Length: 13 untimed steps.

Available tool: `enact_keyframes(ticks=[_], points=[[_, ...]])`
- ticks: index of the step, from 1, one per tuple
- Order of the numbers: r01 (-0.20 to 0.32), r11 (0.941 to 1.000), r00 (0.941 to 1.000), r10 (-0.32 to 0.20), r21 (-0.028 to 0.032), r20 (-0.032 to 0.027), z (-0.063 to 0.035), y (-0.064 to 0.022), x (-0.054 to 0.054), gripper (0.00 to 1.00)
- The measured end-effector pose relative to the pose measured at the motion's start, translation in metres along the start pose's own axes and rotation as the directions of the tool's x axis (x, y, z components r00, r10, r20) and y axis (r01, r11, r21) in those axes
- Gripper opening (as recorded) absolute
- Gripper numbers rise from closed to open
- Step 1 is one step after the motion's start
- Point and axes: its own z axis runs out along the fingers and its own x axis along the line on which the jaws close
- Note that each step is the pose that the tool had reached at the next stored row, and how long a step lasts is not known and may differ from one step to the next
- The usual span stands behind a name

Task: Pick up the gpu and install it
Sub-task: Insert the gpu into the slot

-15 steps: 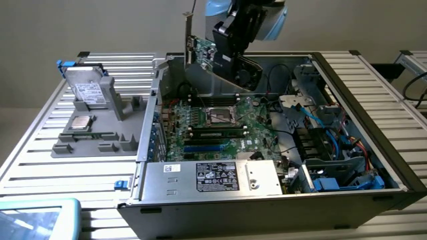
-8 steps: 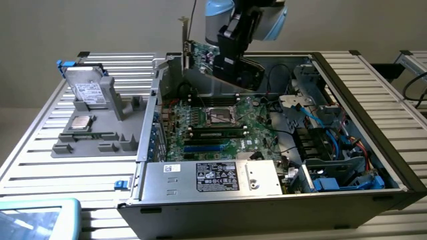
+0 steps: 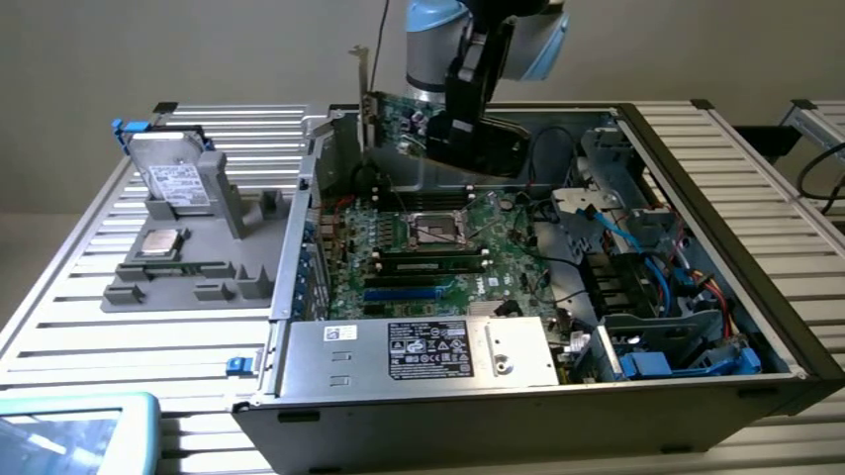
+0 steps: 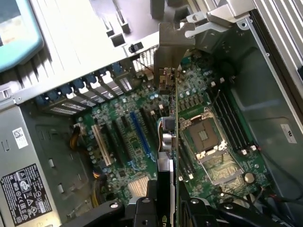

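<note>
**Exterior view.** The gpu [image 3: 399, 114], a flat rectangular expansion card with its green circuit-board face showing, stood on edge over the far end of the open grey computer case [image 3: 528, 426]. Its long axis ran across the view. Its silver metal bracket [image 3: 359, 84] was at the end toward the exterior view's left, upright and rising above the case rim. The black end effector [image 3: 452, 127], under the blue-and-grey arm, was clamped on the card's other end.

The case lay on its side on the ribbed aluminium tabletop [image 3: 79, 327]. Inside it were:
- a green motherboard [image 3: 489, 282] with a silver CPU socket [image 3: 433, 230]
- a grey power supply with a black label [image 3: 422, 351] at the near end
- a blue drive bay [image 3: 660, 361] with blue cables, toward the exterior view's right

To the exterior view's left of the case, a grey plastic fixture tray [image 3: 198, 267] carried two things. A silver hard drive with a white label [image 3: 172, 178] was propped leaning, and a small square silver chip [image 3: 161, 242] lay flat.

**Wrist view.** The gpu [image 4: 168, 137] was seen edge-on and thin, black where it was gripped. Its long axis ran straight from the end effector [image 4: 168, 210] out to the bracket [image 4: 173, 42], which sat at the case's rear wall beside the row of slot covers. One of the fingers [image 4: 142, 210] sat on each side of the card, set narrow and holding it.

The card lay over the motherboard [image 4: 118, 123], between a long blue expansion slot [image 4: 140, 135] and the CPU socket [image 4: 203, 137]. Whether its lower edge met a slot could not be told. The power supply [image 4: 23, 189] lay off to one side.
</note>
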Motion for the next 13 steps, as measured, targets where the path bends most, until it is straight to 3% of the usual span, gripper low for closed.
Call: enact_keyframes(ticks=[6,13], points=[[0.093,0.9954,0.9957,-0.093,0.0255,0.0021,0.001,-0.0001,0.0,0.27],[0.203,0.978,0.9791,-0.203,0.0464,0.0006,0.0027,-0.0003,-0.0001,0.27]])
